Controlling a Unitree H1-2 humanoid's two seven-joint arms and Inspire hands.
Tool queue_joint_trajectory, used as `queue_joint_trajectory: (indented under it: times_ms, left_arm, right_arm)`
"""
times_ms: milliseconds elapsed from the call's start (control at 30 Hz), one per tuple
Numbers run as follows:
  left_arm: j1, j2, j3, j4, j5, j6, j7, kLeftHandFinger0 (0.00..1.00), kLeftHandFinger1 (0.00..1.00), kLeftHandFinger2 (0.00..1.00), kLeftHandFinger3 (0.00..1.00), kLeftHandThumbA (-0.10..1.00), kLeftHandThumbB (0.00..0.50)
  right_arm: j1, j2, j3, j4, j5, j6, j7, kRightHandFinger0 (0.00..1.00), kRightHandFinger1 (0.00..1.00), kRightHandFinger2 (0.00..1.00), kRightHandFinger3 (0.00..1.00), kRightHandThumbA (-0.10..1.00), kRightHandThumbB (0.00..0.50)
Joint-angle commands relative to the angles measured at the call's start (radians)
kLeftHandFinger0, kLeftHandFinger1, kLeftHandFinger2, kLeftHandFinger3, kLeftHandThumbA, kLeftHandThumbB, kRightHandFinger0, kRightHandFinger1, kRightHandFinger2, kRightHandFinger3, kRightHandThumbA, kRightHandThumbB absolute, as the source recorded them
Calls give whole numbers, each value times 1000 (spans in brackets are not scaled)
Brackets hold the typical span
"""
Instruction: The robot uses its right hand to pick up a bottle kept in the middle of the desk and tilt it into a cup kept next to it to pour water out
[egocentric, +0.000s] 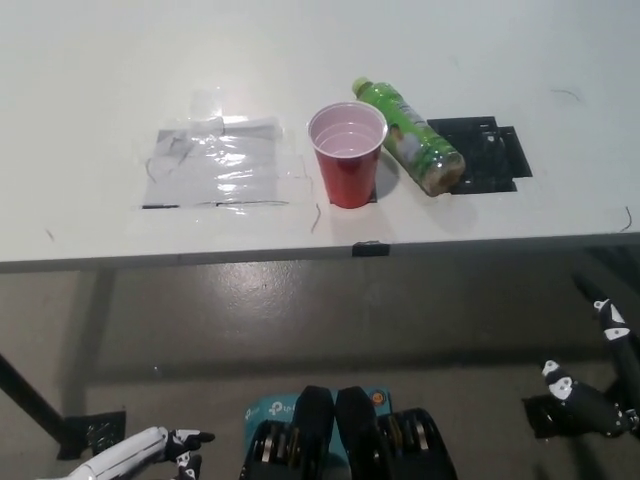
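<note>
A green bottle (410, 136) with a green cap lies on its side on the white desk (300, 60), right behind and to the right of the red cup (347, 153). The cup stands upright with a pale inside. My black right hand (600, 375) hangs below the desk's front edge at the far right, well away from the bottle, fingers spread and holding nothing. My white left hand (150, 455) rests at the bottom left, low beside my body, holding nothing.
A patch of clear tape and paper (220, 165) is stuck on the desk left of the cup. A black square mat (490, 150) lies right of the bottle. The desk's front edge (300, 255) runs across the middle, with grey floor below.
</note>
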Motion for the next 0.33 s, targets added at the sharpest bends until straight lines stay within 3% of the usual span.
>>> queue_joint_trajectory:
  times_ms: [0, 133, 300]
  left_arm:
    - [-3, 11, 10, -18, 2, 8, 13, 1000, 1000, 1000, 1000, 1000, 402]
    - [-2, 8, 13, -17, -2, 6, 15, 1000, 1000, 1000, 1000, 1000, 410]
    - [-2, 8, 13, -20, 0, 4, 15, 1000, 1000, 1000, 1000, 1000, 408]
  right_arm:
    - [-31, -20, -15, 15, 135, -60, 66, 707, 825, 957, 1000, 292, 161]
    - [-35, -21, -5, 14, 144, -34, 91, 675, 754, 864, 1000, 187, 166]
    - [-41, -29, 3, 10, 133, -6, 109, 637, 699, 815, 1000, 169, 172]
